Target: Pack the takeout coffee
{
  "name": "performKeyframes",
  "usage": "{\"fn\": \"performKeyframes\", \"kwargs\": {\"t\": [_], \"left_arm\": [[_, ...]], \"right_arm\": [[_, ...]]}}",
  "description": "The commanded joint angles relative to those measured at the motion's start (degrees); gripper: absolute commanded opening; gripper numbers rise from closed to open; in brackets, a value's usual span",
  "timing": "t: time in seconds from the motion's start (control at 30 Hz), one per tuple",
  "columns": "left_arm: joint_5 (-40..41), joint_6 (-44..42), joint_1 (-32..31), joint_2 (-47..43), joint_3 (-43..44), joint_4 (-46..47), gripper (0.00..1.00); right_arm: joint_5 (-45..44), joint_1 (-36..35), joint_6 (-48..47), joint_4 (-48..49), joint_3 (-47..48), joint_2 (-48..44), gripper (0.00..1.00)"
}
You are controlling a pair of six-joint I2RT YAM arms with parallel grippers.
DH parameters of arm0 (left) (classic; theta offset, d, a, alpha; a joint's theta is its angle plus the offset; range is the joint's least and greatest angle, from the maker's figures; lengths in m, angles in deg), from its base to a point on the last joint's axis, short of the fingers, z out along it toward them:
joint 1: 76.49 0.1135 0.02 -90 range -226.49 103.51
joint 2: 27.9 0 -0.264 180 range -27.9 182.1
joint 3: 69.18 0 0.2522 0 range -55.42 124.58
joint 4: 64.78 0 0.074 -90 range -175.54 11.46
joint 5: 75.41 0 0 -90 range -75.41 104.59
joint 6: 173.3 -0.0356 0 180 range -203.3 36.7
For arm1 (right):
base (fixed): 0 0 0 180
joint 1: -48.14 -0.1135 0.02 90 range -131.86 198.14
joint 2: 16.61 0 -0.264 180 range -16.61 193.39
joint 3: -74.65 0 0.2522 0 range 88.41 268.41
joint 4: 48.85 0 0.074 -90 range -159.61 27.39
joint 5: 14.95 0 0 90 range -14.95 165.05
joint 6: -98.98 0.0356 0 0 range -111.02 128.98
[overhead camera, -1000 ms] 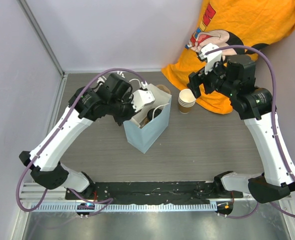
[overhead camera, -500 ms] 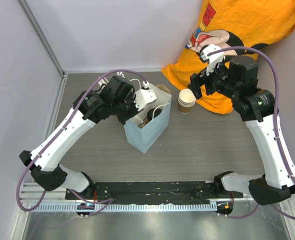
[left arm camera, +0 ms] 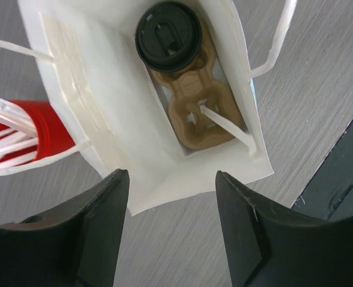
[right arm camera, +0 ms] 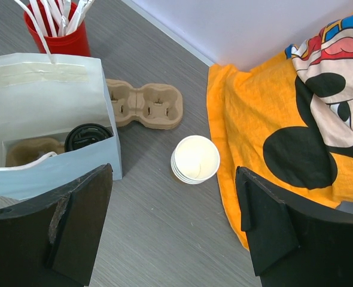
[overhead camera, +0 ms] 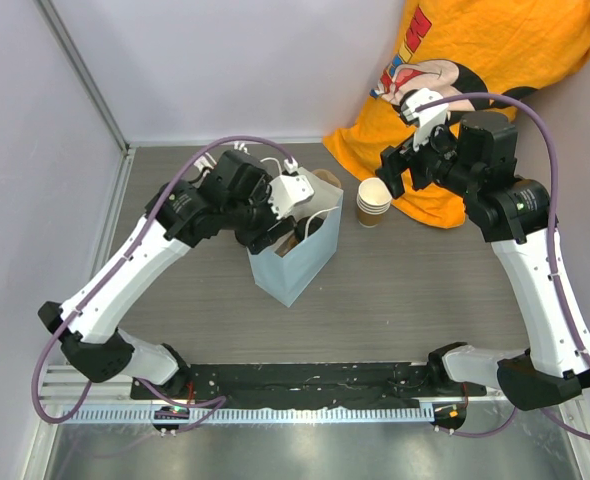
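Note:
The takeout coffee [left arm camera: 167, 37], its black lid up, stands in one well of a brown pulp carrier [left arm camera: 201, 113] at the bottom of a pale blue paper bag [left arm camera: 105, 119]. In the right wrist view the coffee's lid [right arm camera: 87, 136] shows inside the bag [right arm camera: 57, 170]. My left gripper [left arm camera: 172, 179] hangs open above the bag's near rim with nothing between its fingers; in the top view the left gripper [overhead camera: 280, 222] is over the bag [overhead camera: 293, 265]. My right gripper [right arm camera: 173, 173] is open and empty above the table, right of the bag.
A stack of open paper cups [right arm camera: 194, 158] stands beside an orange printed shirt [right arm camera: 284, 131]. A second pulp carrier [right arm camera: 143, 104] lies behind the bag. A red cup of white sticks [right arm camera: 57, 33] stands at the bag's far side. White bag handles [left arm camera: 272, 42] stick out.
My left gripper has gone from shut to open over the bag. The right arm has held still.

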Motion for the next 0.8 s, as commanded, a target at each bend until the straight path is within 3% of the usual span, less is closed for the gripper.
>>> {"fn": "performKeyframes", "kwargs": {"t": [0.0,0.07,0.17,0.27,0.47,0.77], "left_arm": [[-0.3,-0.3,0.5,-2.8,7.0,1.3,0.69],[0.5,-0.8,1.1,-4.1,8.6,1.8,0.82],[1.7,-1.2,2.4,-5.6,11.8,3.2,0.94],[5.7,-1.5,3.9,-7.0,13.0,5.3,1.0],[9.4,-0.7,7.9,-9.0,6.2,11.8,1.0],[3.7,-0.7,12.1,-6.7,1.3,16.4,0.98]], "right_arm": [[2.0,0.3,0.6,1.6,0.4,-1.1,0.87],[5.5,0.2,-0.2,0.7,0.6,-0.9,0.88],[11.5,0.2,-1.3,-0.6,0.3,-0.9,0.88],[17.2,0.2,-3.4,-1.8,-0.9,-0.9,0.88],[29.4,0.0,-7.8,-3.4,-3.7,-1.3,0.88],[38.3,-1.3,-16.2,-7.2,-6.2,-0.9,0.87]]}}
